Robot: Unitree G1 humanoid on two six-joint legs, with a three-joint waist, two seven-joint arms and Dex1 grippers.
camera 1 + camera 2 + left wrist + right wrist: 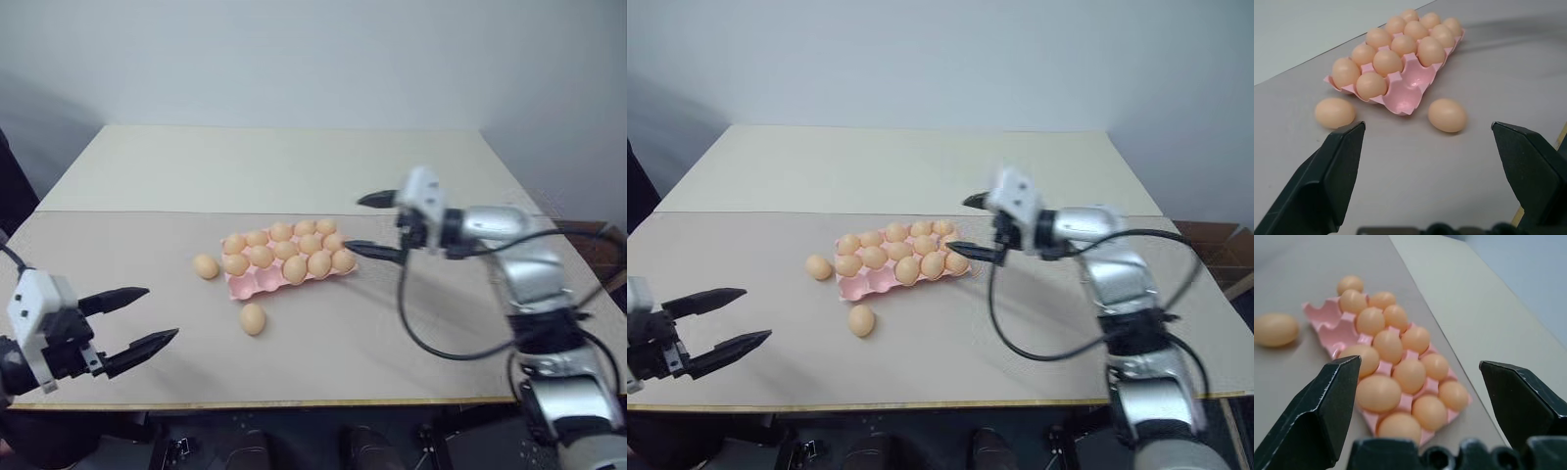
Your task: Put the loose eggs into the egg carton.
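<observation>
The egg carton is plain pink, and the eggs seated in its cups are a smooth light orange-tan, the same shade as the two loose eggs lying on the table. The table is pale beige, its far half a lighter cream than the near half, with a yellowish front edge. Both the left claw and the right claw have black fingers on white and silver-grey arm housings

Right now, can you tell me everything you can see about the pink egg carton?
The egg carton is a flat pink tray without a lid, moulded with rounded cups and wavy edges. It lies near the middle of the table. Thirteen orange-tan eggs fill most cups; two cups at its near-left end are bare. Two more eggs lie on the table beside that end, apart from it. No gripper touches it.
</observation>
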